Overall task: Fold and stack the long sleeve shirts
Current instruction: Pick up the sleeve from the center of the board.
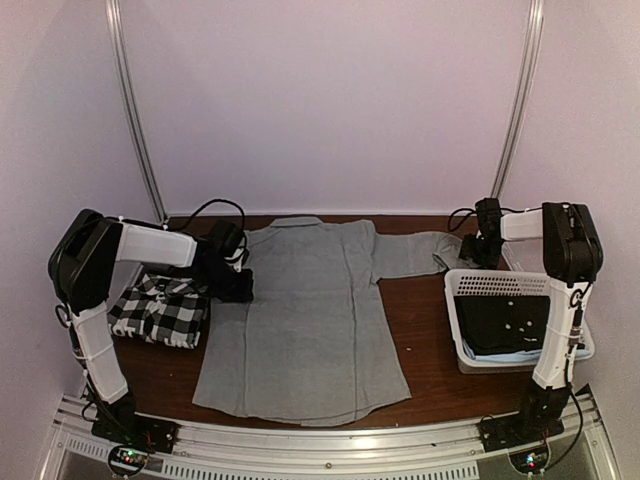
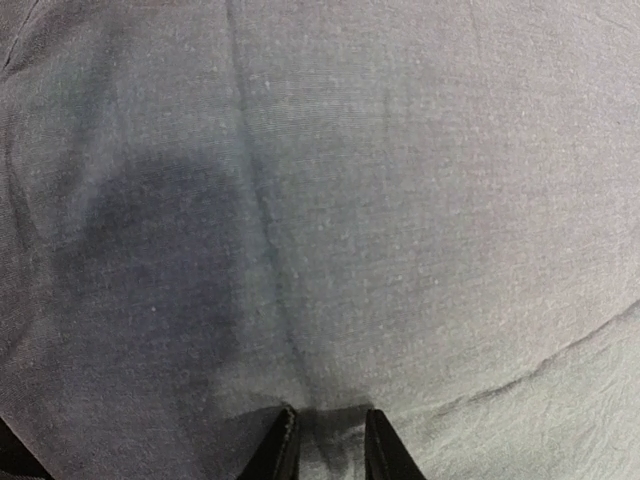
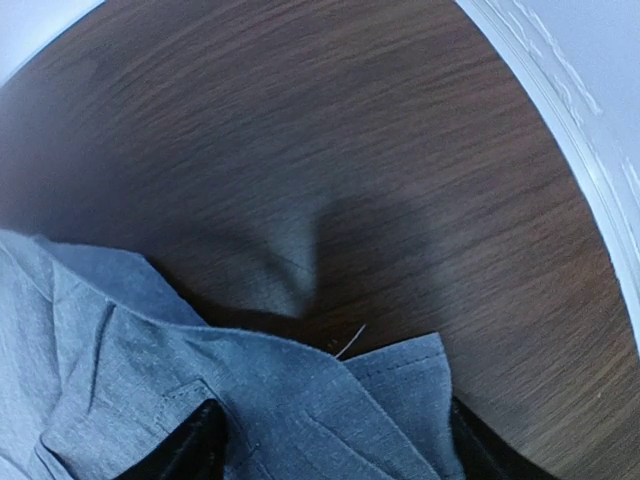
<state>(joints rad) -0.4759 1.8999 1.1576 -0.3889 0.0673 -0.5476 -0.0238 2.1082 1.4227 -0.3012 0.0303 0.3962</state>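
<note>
Grey shirt [image 1: 310, 320] is flat in the middle of the table [image 1: 425, 330], collar far, hem near. Its right sleeve [image 1: 410, 255] sticks out sideways, long axis running left-right toward the far right. The cuff [image 3: 330, 400] sits right under my right gripper [image 3: 335, 445], fingers spread wide either side of it, nothing gripped. So that arm is clearly the nearer one. I reckon the move is to close on the cuff. Left gripper [image 2: 330, 450] is down on the shirt's left shoulder area, jaws narrowed to a slit with a crease running into it, which looks like a pinch of cloth. Checked shirt [image 1: 160, 310] is folded at the left, basket [image 1: 500, 283] on the right.
</note>
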